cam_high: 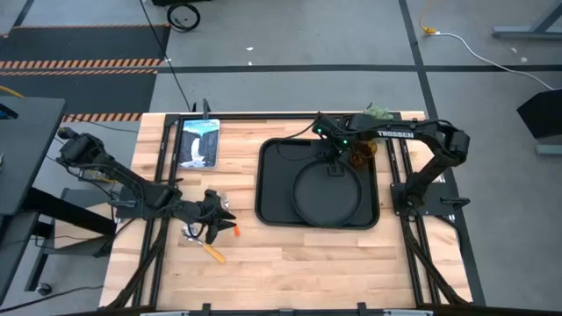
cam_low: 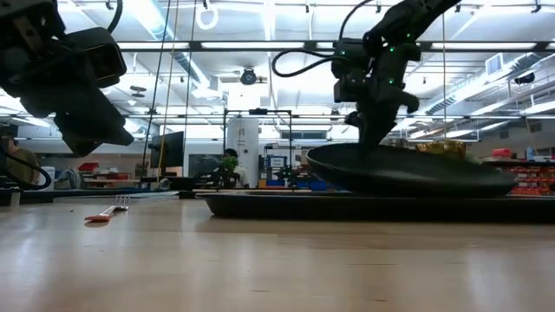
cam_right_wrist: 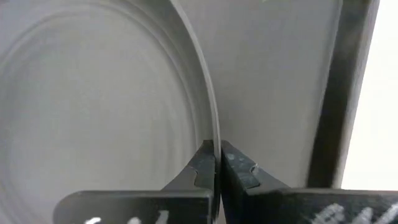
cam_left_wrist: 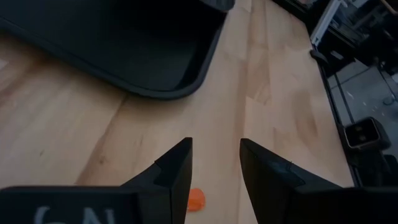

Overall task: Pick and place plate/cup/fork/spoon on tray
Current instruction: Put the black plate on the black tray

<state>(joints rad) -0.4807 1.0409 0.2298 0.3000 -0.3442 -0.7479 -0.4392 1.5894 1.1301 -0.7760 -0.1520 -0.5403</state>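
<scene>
The round black plate (cam_high: 327, 195) lies inside the black tray (cam_high: 272, 180), tilted, as the low view (cam_low: 408, 173) shows. My right gripper (cam_high: 336, 163) is shut on the plate's far rim. The amber cup (cam_high: 363, 154) stands at the tray's far right corner, partly under my right arm. The fork (cam_high: 234, 231) with its orange handle and the spoon (cam_high: 213, 253) with its yellow-orange handle lie on the wood left of the tray. My left gripper (cam_left_wrist: 216, 168) is open and empty just above the fork's handle end (cam_left_wrist: 196, 199). My right gripper pinches the plate's rim (cam_right_wrist: 214, 134) at its far side between its two fingers, one finger inside the rim and one outside. The fingers come from the right, slanting down. The held side (cam_low: 347, 156) is raised and the plate slopes down toward the tray (cam_low: 373, 206).
A picture card (cam_high: 198, 142) lies at the far left of the table. A green potted plant (cam_high: 379, 111) stands at the far edge behind the cup. Bare wood lies along the near edge (cam_high: 307, 263).
</scene>
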